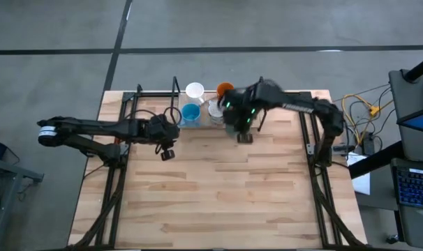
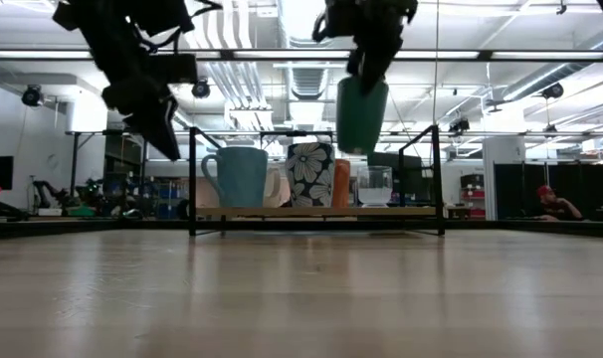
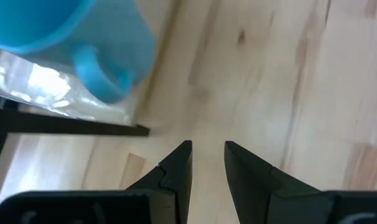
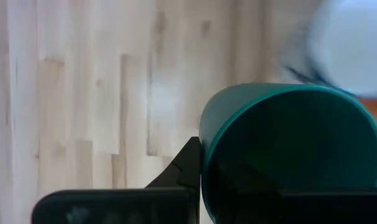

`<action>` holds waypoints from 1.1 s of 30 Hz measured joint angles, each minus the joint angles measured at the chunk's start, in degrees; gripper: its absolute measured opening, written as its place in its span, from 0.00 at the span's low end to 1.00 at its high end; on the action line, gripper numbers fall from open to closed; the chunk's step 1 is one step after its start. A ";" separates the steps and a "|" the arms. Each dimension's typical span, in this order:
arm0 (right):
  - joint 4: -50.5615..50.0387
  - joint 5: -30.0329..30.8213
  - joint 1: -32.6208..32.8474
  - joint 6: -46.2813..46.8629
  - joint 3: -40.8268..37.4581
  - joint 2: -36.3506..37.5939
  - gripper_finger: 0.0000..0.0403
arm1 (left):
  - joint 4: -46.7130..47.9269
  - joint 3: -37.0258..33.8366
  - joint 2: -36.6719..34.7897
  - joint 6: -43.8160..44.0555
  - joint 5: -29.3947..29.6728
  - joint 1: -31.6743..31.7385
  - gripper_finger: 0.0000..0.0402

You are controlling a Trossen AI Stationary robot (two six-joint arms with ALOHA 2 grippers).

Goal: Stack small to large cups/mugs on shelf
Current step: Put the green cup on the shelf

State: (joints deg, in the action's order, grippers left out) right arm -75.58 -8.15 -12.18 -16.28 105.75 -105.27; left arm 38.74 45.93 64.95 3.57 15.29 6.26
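Note:
My right gripper [image 2: 366, 72] is shut on a dark green cup [image 2: 362, 114] and holds it in the air above the shelf [image 2: 411, 211]. On the shelf board stand a light blue mug [image 2: 240, 176], a flowered white mug [image 2: 310, 174], an orange cup [image 2: 341, 184] and a clear glass [image 2: 374, 186]. A plain white cup [image 1: 195, 90] shows behind them in the high view. My left gripper [image 3: 208, 149] hovers open over the table just in front of the light blue mug [image 3: 51, 31], with nothing between its fingers. My right gripper grips the dark green cup at its rim [image 4: 207, 140]. One finger [image 4: 188, 171] lies against the outside of the wall; the other is hidden by the cup's dark inside. The fingers come from above, pointing down. The cup hangs below them, mouth up, nearly upright, clear of the shelf.
The shelf's black rod frame [image 3: 70, 124] and its upright posts [image 2: 437, 179] edge the board. Bare wooden tabletop [image 1: 218, 188] stretches toward the near edge. Cables and equipment [image 1: 365, 118] lie beyond the table's right side.

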 joint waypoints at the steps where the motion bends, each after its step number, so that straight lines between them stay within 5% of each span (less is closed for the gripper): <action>1: -1.12 -0.23 -1.17 0.70 1.14 0.68 0.02 | 0.02 -0.58 0.00 -0.51 -0.15 -0.02 0.20; 8: -7.57 -1.51 -9.14 1.43 7.21 0.42 0.02 | -0.17 -1.59 1.39 -3.79 -0.91 -0.02 0.20; 16: -7.24 -5.35 -15.64 -3.51 2.99 -1.54 0.02 | -0.16 -0.37 5.10 -7.29 -1.79 -0.07 0.20; 33: 1.32 -5.37 -18.26 -6.27 -5.82 -1.76 0.02 | -0.20 0.87 6.54 -7.10 -1.51 -0.04 0.20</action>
State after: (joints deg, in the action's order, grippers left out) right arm -74.26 -13.52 -30.44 -22.55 99.93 -107.02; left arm 38.54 46.80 71.48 -3.53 13.78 6.22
